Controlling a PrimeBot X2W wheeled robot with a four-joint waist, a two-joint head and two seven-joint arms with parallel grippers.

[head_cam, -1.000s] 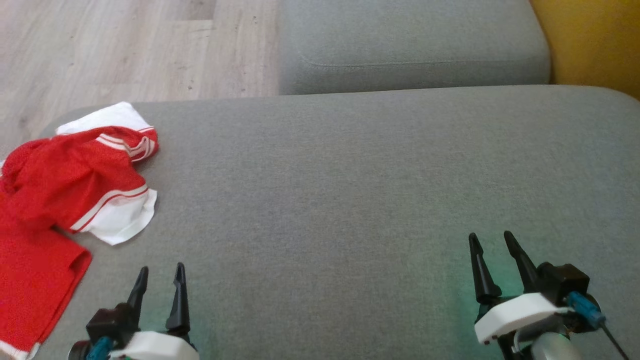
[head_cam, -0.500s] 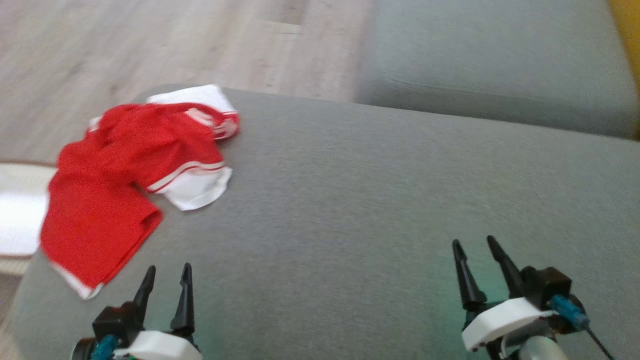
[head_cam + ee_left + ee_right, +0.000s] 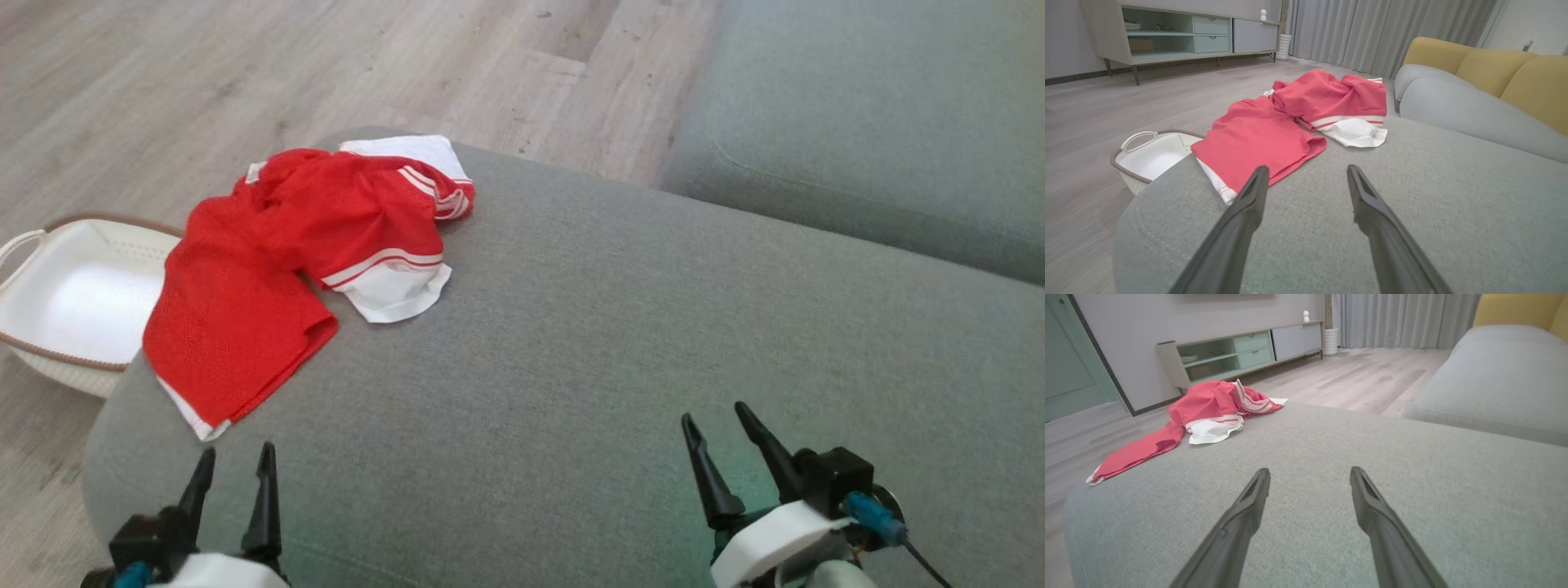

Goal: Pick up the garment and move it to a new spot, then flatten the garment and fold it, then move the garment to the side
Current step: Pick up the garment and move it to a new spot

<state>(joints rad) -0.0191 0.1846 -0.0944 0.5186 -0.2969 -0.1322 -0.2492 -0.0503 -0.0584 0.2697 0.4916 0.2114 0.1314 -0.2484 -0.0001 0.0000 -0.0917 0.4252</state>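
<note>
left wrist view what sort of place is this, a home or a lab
Most likely a home living room: a grey sofa with yellow back cushions, a low cabinet with drawers along the wall, and floor-length grey curtains over a wood-look floor.

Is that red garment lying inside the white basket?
No, the red garment lies crumpled on the grey cushion, with the white basket on the floor beside it.

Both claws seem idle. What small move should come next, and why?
Probably the left claw should reach forward to the red and white garment. It lies crumpled at the left edge of the grey cushion, nearest that claw; the right claw is farther off. Both stand open.
</note>
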